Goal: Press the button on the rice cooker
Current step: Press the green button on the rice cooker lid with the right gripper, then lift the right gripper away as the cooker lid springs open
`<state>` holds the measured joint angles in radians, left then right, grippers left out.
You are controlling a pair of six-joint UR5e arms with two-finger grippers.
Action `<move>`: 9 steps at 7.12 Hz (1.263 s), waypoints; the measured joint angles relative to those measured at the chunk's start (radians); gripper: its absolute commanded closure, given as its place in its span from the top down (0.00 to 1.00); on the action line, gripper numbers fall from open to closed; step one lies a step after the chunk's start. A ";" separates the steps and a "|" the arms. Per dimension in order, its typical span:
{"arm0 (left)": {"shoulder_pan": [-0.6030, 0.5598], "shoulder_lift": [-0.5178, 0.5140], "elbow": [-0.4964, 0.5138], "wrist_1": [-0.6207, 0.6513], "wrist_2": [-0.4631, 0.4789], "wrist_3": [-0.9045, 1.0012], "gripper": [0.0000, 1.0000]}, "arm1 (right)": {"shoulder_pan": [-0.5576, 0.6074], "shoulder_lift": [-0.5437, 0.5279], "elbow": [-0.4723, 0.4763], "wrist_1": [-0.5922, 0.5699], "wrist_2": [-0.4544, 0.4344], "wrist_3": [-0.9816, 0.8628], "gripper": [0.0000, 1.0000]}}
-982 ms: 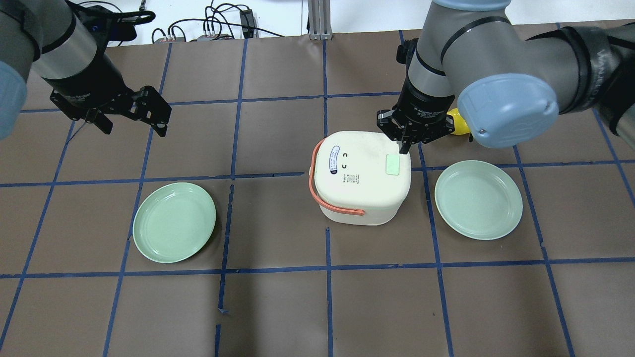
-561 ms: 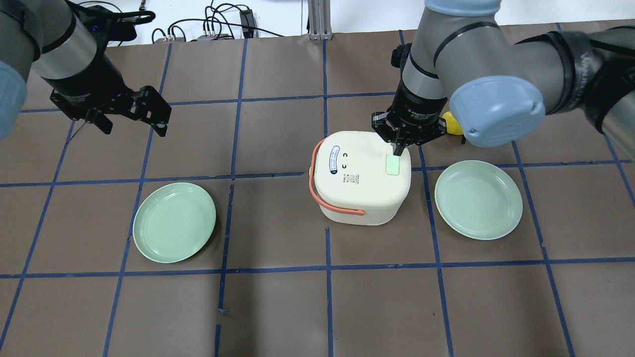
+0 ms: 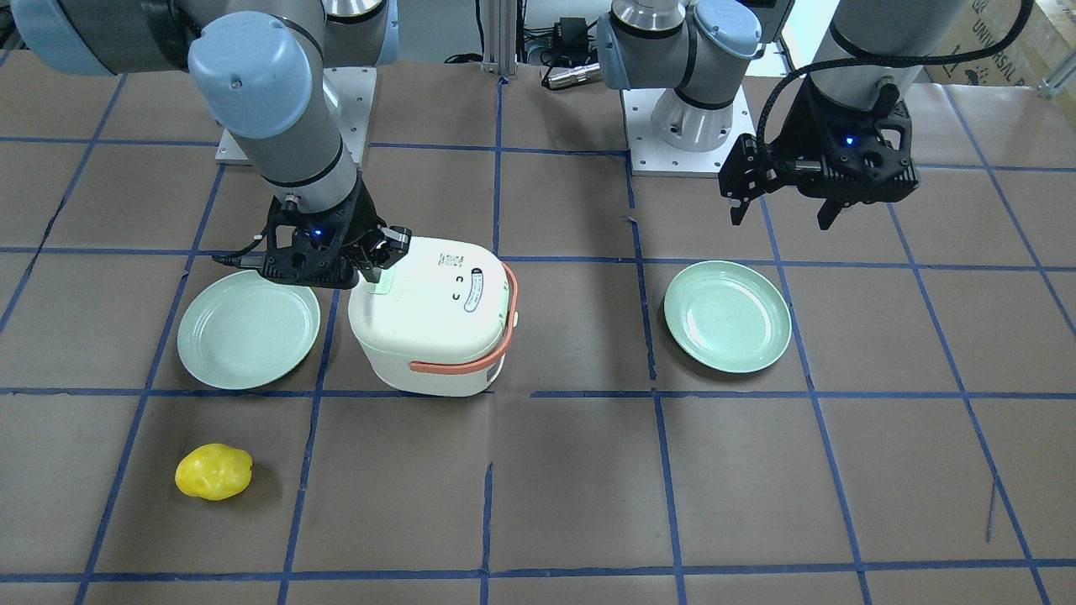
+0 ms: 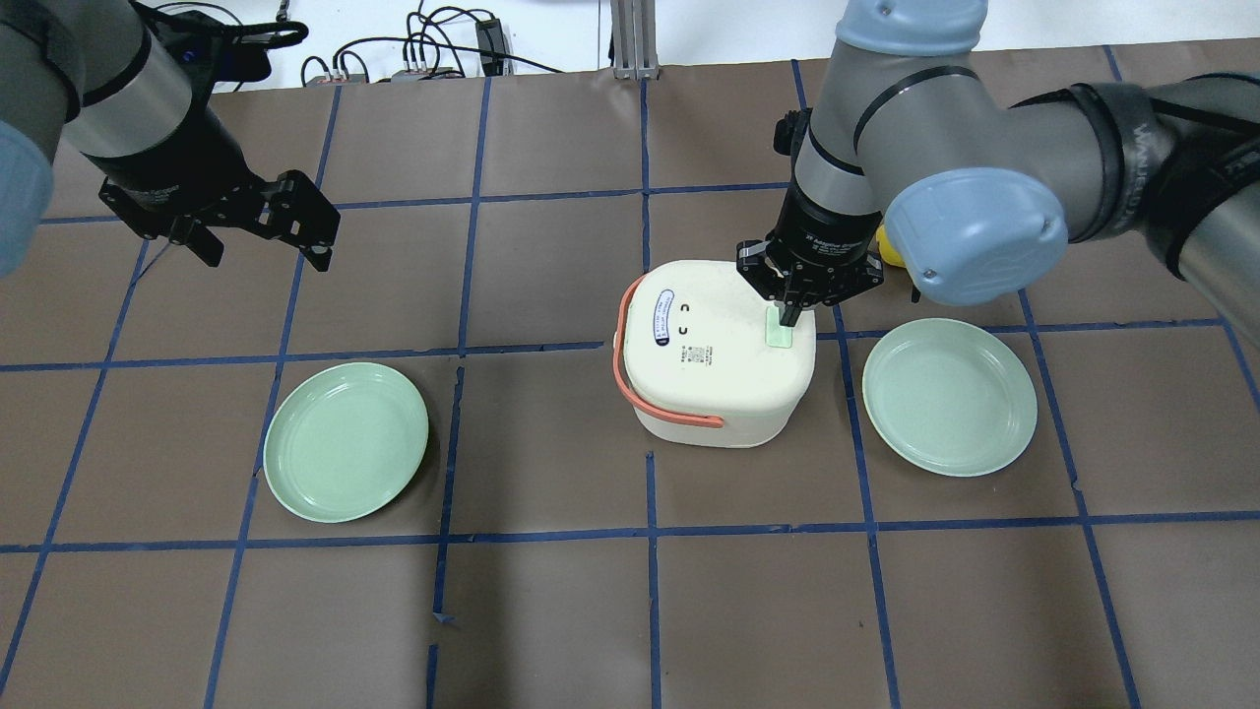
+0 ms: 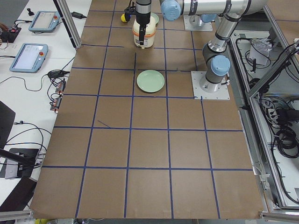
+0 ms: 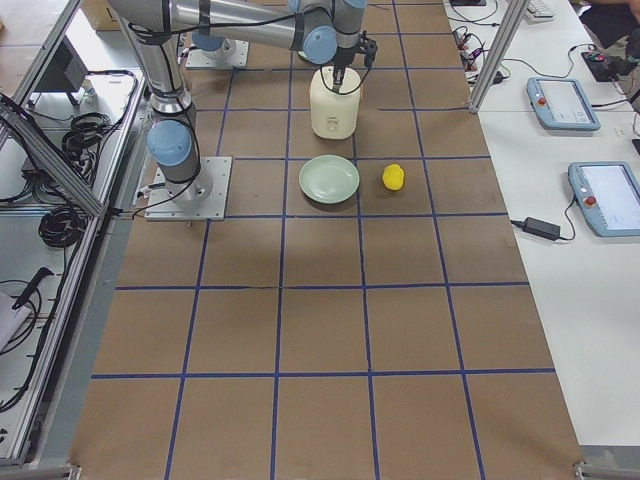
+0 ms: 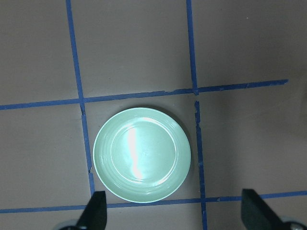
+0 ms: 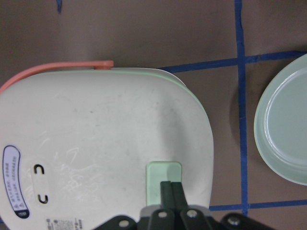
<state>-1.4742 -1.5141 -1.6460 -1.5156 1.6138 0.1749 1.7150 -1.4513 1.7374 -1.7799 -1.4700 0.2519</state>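
- The button (image 4: 779, 337), a pale green pad, sat near the lid's 3 o'clock edge on the cooker (image 4: 714, 354). The cooker stood a little toward 3 o'clock of the surface's (image 4: 551, 611) middle in the overhead view.
- The right gripper (image 4: 787, 318) pointed down at the button with its fingers (image 8: 171, 190) pressed together and holding nothing. In the wrist view the tips covered the pad's near half. Whether they already touched it could not be told.
- The step in hand looked like the press itself. The next move probably called for a short, straight push down, with the tips kept on the pad and off the bare lid.
- One plate (image 4: 950, 396) lay just beside the cooker at 3 o'clock, and another (image 4: 346, 441) lay well apart at 9 o'clock.
- The left gripper (image 4: 266, 258) hung far off at 10 o'clock with its fingers spread and empty.
- A second earlier the right tips had stood past the button's 12 o'clock end, at the lid's rim. They then slid toward 6 o'clock onto the pad. The left arm, cooker and plates had not moved.
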 measured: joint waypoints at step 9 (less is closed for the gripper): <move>0.000 0.000 0.000 0.000 0.000 0.000 1.00 | 0.007 0.002 -0.073 0.032 0.003 0.043 0.87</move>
<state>-1.4741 -1.5140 -1.6459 -1.5156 1.6138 0.1749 1.7223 -1.4496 1.6640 -1.7475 -1.4671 0.2945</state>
